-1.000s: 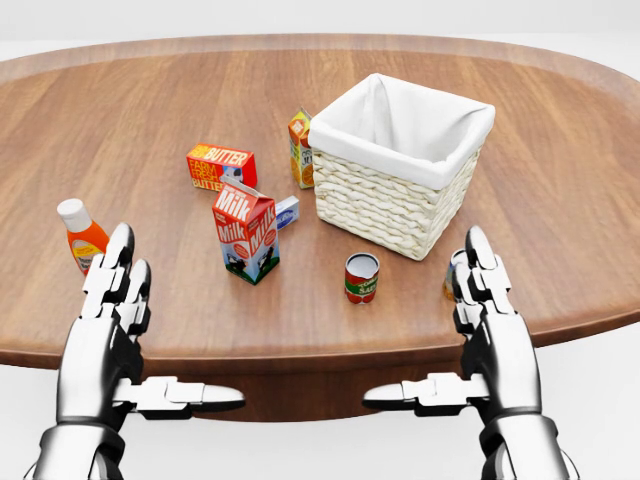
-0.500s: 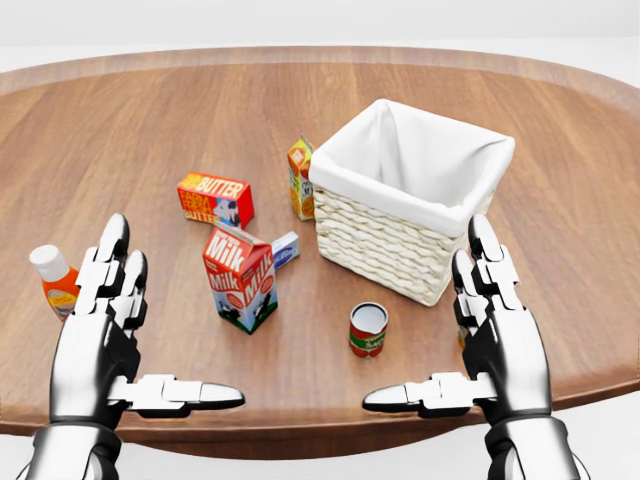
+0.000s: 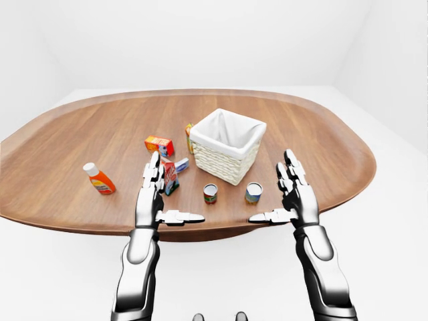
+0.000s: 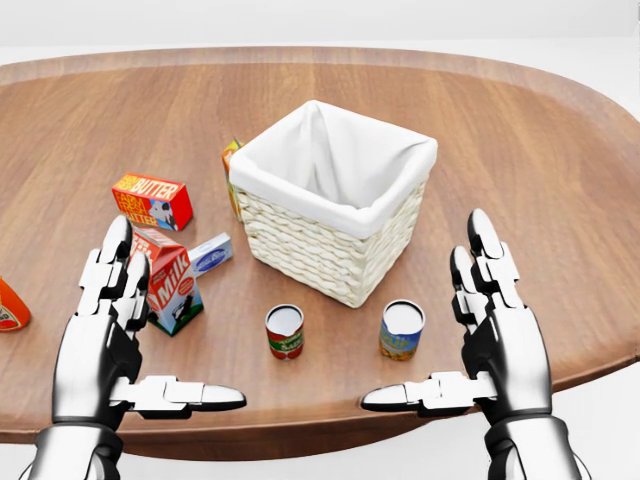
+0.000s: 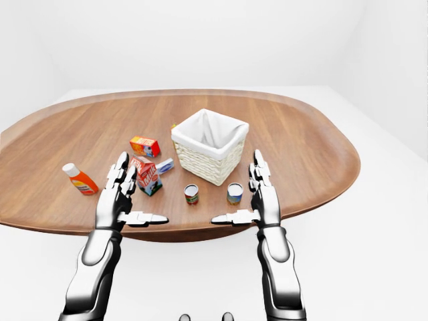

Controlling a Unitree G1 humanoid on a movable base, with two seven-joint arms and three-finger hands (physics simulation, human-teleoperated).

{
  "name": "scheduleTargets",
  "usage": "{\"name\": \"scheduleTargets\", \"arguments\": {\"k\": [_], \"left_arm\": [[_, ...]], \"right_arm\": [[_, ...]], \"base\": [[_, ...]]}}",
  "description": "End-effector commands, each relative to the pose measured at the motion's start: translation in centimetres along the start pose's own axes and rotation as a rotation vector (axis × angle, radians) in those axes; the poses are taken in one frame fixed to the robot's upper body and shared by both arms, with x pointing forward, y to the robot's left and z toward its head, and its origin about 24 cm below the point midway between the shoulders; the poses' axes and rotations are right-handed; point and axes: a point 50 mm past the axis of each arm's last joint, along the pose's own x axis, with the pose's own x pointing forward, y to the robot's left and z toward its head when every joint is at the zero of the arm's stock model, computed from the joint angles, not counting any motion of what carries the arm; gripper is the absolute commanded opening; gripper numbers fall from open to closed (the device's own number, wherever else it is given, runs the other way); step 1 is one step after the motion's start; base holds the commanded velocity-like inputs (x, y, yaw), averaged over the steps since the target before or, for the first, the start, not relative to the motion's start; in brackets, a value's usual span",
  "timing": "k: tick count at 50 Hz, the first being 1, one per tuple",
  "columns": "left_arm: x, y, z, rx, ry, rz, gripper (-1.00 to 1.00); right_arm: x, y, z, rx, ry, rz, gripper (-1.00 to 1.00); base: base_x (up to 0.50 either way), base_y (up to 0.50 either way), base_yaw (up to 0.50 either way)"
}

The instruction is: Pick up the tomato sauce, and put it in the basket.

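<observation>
The tomato sauce is a small red-labelled can standing upright on the wooden table, just below the basket in the head view. The wicker basket has a white cloth liner and nothing inside that I can see. My left hand hovers open to the left of the can, over the milk carton. My right hand hovers open to the right, beside a second can. Both palms face inward with thumbs pointing at each other. Neither hand touches anything.
A blue-and-yellow can stands right of the tomato sauce. A milk carton, a small blue-white box and a butter box lie left of the basket, a juice carton behind it. An orange bottle stands far left.
The whole picture has shifted left, so the camera has moved. The second can now shows clear of my right hand. Both hands keep the same open pose.
</observation>
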Motion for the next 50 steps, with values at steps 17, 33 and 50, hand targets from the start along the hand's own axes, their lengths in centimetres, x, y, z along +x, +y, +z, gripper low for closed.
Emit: {"name": "scheduleTargets", "arguments": {"k": [17,33,50], "left_arm": [[-0.1,-0.1,-0.1,-0.004,0.004,-0.001,1.0],[-0.04,-0.08,-0.26,-0.003,0.011,0.0,1.0],[-0.11,-0.16,-0.12,-0.004,0.005,-0.002,1.0]], "right_arm": [[0.05,-0.12,-0.09,0.002,0.004,-0.003,1.0],[-0.1,0.04,-0.18,-0.005,0.009,0.003,1.0],[-0.09,0.04,-0.31,-0.013,0.015,-0.004,1.0]], "base": [[-0.01,-0.5,0.0],[0.08,-0.08,0.0],[0.35,0.0,0.0]]}}
